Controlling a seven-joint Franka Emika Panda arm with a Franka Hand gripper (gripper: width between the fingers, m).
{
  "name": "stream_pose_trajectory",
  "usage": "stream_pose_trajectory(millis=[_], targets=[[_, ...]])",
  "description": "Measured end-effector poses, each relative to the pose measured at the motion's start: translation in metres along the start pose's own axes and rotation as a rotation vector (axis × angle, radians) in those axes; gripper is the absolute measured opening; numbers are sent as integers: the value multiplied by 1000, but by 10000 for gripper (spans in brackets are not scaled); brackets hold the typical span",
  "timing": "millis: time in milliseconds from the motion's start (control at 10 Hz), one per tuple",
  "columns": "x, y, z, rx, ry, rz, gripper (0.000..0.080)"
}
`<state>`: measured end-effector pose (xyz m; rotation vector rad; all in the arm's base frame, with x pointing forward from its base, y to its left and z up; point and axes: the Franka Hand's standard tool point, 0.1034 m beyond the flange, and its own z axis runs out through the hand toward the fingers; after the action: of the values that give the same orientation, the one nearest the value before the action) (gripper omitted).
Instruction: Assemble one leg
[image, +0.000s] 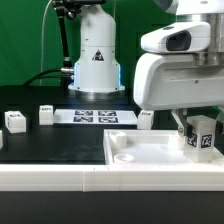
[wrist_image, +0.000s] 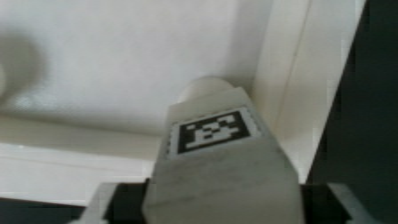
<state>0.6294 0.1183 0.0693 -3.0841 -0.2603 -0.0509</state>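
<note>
Over the near corner of the white panel (image: 150, 152), toward the exterior view's right, your gripper (image: 200, 140) is clenched on the leg (image: 201, 134), with the leg's tagged face showing between the fingers. From the wrist view, the leg (wrist_image: 221, 150) runs straight out from the jaws, its long axis in line with them and its free end pointing down at the panel (wrist_image: 125, 60). That end sits just beside the panel's raised rim, close to where two rim walls meet, so you have little room on that side and more toward the panel's open middle. I judge the leg is near its corner seat; whether it touches the floor I cannot tell. Four other small blocks (image: 15, 121) lie well apart on the black table (image: 50, 145).
</note>
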Motion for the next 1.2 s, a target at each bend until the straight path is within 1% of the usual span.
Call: stream_pose_trajectory(millis=[200,300,400,700,1000,1200], targets=[[0,0,0,1,0,49,291],[0,0,0,1,0,116,291],[0,1,0,4,0,241,291],[0,2,1,3,-1,523,291],[-1,3,1,-1,-5,897,291],[-2,3,1,-5,0,1081,291]])
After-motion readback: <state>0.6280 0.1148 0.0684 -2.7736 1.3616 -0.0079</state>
